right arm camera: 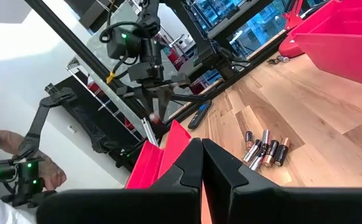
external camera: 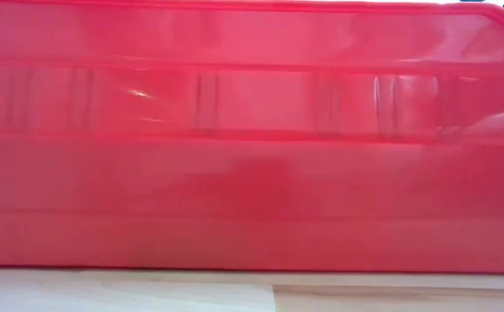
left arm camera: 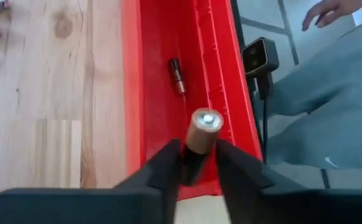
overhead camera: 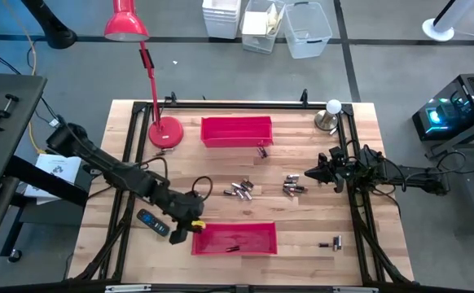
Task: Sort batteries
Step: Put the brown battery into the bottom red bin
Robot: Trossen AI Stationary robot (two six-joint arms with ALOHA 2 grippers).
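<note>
Pale butcher-block wood makes up your table (overhead camera: 302,244), framed by black rails, and on it sit two red plastic trays: the far tray (overhead camera: 236,130) toward twelve o'clock and the near tray (overhead camera: 234,238) toward six. Between them, around the table's centre, loose dark-and-silver cylindrical batteries (overhead camera: 241,190) lie in small clusters, with two stray batteries (overhead camera: 335,242) off at about four o'clock.

Your left gripper (overhead camera: 186,230) hangs at the near tray's nine o'clock end, its fingers narrowed onto a copper-bodied, silver-capped battery (left arm camera: 203,129) held above the tray floor, where one dark battery (left arm camera: 177,76) already rests.

To finish this drop well, I would judge you should ease inward so the battery clears the tray wall (left arm camera: 131,93), lower it close to the floor, then part the fingers gently so it neither bounces nor rolls out.

Your right gripper (overhead camera: 310,172) waits at three o'clock beside the loose pile, its fingers pressed together on nothing.
</note>
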